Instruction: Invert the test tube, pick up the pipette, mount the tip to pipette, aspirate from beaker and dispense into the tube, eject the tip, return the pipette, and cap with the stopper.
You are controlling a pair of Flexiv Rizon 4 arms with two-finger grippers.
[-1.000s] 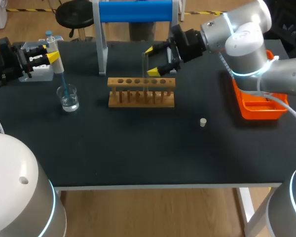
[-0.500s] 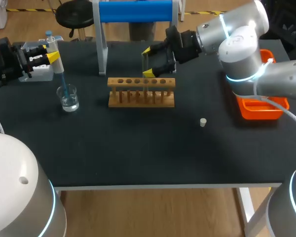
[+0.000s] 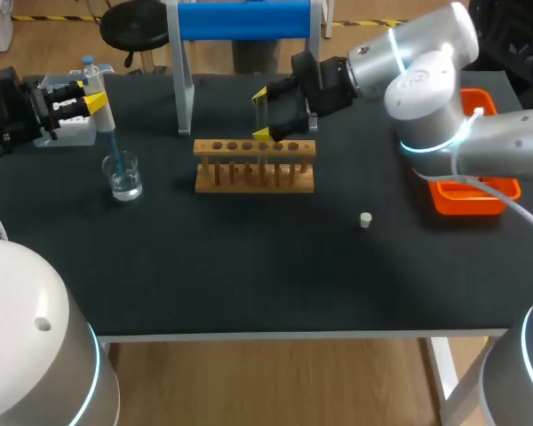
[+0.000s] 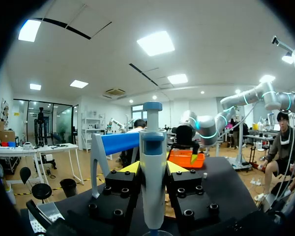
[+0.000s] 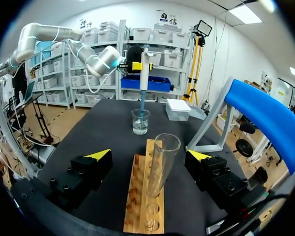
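A clear test tube (image 3: 258,146) stands upright in the wooden rack (image 3: 254,166), mouth up. My right gripper (image 3: 260,114) is open, one yellow finger on either side of the tube (image 5: 162,162) with gaps between them. At the far left my left gripper (image 3: 91,103) is shut on the white and blue pipette (image 3: 101,115), whose blue tip dips into the glass beaker (image 3: 123,176). In the left wrist view the pipette (image 4: 152,187) stands upright between the fingers. A small white stopper (image 3: 365,220) lies on the mat to the right of the rack.
An orange tray (image 3: 473,192) sits at the right edge under my right arm. The blue-topped pipette stand (image 3: 242,21) with its white frame rises behind the rack. A white box (image 5: 178,109) lies near the beaker (image 5: 140,121).
My right gripper has moved slightly left, and the tube stands between its open fingers. The left arm, pipette and beaker have not moved.
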